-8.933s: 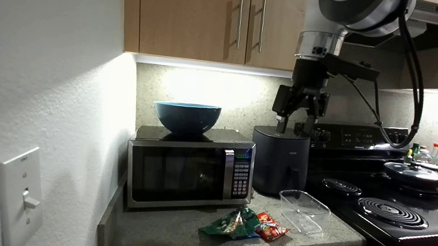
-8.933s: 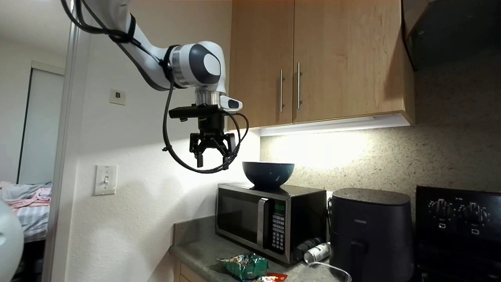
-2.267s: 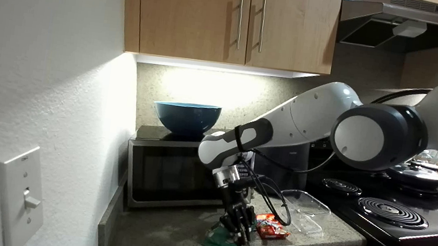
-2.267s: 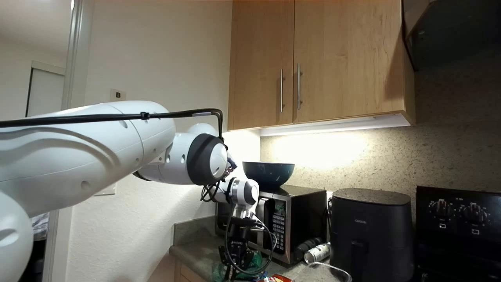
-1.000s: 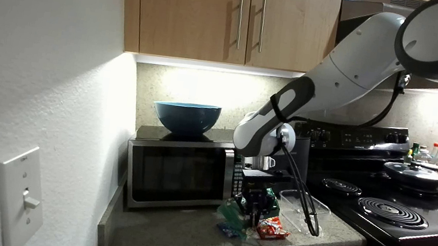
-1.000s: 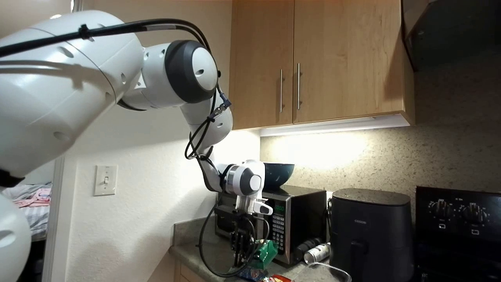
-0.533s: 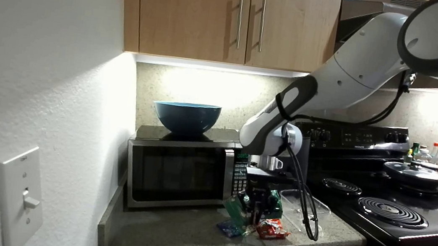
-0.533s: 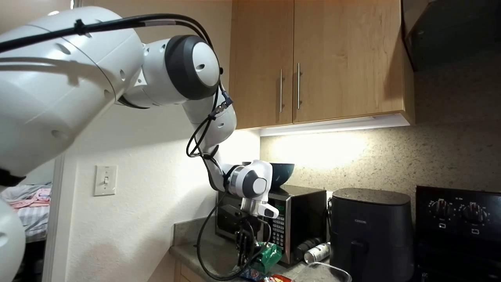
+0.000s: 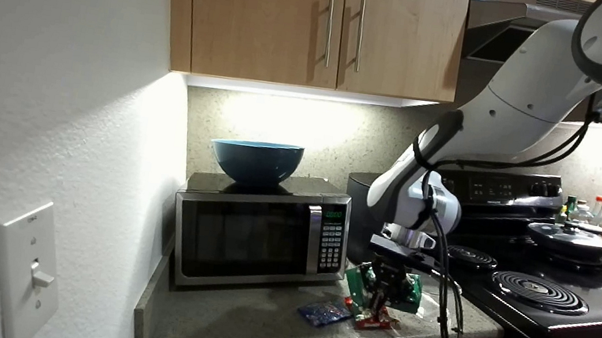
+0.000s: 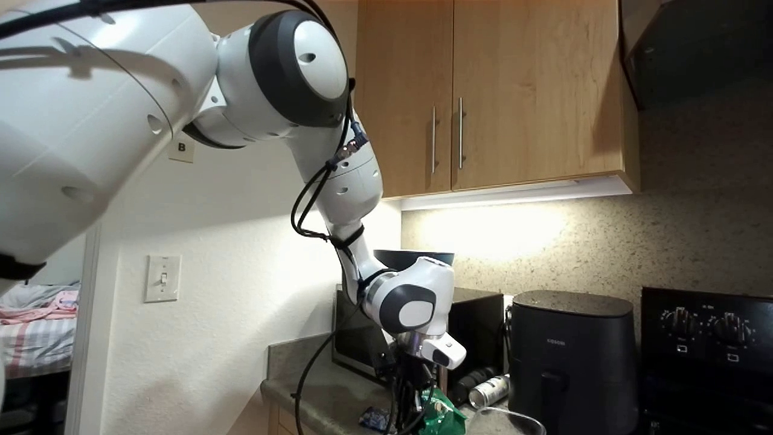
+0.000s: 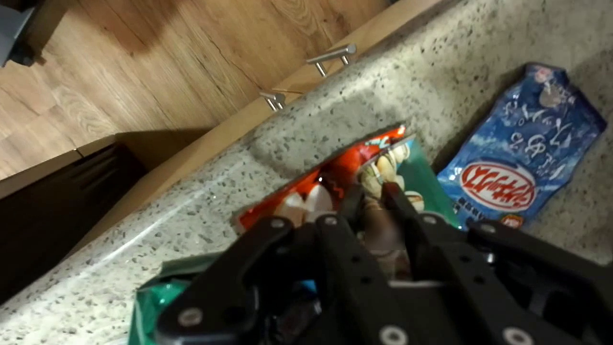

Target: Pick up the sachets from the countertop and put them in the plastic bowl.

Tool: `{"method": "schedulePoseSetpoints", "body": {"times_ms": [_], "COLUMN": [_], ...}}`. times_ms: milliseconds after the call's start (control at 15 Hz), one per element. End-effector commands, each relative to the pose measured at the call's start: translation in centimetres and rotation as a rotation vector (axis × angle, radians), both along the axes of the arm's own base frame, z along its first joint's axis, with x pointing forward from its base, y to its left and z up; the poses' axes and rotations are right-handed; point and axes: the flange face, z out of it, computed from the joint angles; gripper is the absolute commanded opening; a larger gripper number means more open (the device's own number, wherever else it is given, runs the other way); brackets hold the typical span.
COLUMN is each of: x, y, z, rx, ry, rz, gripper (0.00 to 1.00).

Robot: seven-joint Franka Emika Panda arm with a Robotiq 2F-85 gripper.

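Countertop: one blue sachet before one microwave, one red sachet at its front-right; my gripper clamps one green sachet.

In an exterior view, the boxy stainless-and-black microwave faces the camera nearly square, a white textured wall close at left. In an exterior view, it shows obliquely, past the near white-and-grey robot arm. Both exterior views share it and the round dark-blue bowl. The wrist view looks down, close over the grey-beige speckled stone-look countertop.
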Motion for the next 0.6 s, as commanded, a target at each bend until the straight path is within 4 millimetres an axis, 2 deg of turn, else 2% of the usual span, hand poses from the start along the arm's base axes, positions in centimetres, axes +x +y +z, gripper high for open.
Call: {"method": "schedulePoseSetpoints", "body": {"times_ms": [0,400,533], "x": [-2.3,-4.2,-5.2], "y": [-0.5,1.6,1.3], "z": [2.1,6.2,7.1], "rx": [0.002,-0.08,-0.106], "ry": [-0.11,-0.332,-0.365], "rz": [-0.161,-0.263,-0.311], "gripper": [0.09,0.09,0.09]}}
